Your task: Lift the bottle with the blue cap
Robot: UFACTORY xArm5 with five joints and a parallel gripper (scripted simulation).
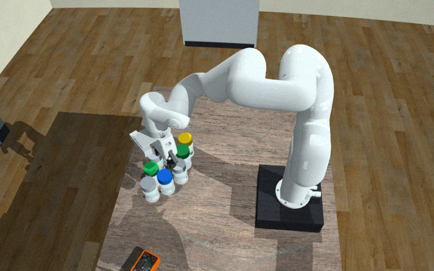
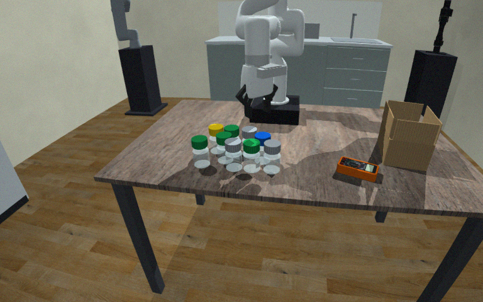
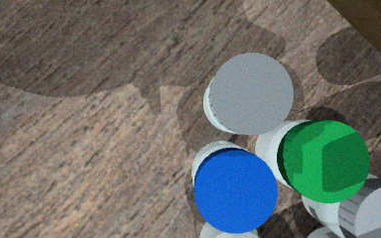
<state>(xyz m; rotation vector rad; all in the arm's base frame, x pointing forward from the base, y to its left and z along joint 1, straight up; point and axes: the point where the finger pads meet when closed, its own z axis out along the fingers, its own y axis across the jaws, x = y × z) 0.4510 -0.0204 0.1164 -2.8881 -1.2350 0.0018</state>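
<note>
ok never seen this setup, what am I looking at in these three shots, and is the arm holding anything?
It is one white robot arm bolted to a black base on a wooden table. At its end is a two-fingered gripper.

One picture looks down from above, one looks at the table from the front, and the close-up is from a camera on the arm's wrist, pointing straight down.

On the table stands a tight cluster of small clear bottles with coloured caps: green, grey, yellow, and one blue. The bottle with the blue cap is the one to lift; a grey-capped bottle and a green-capped bottle stand right beside it. Also on the table: an orange meter and an open cardboard box.

The gripper is open and holds nothing. It hangs above the cluster; all bottles stand upright.
</note>
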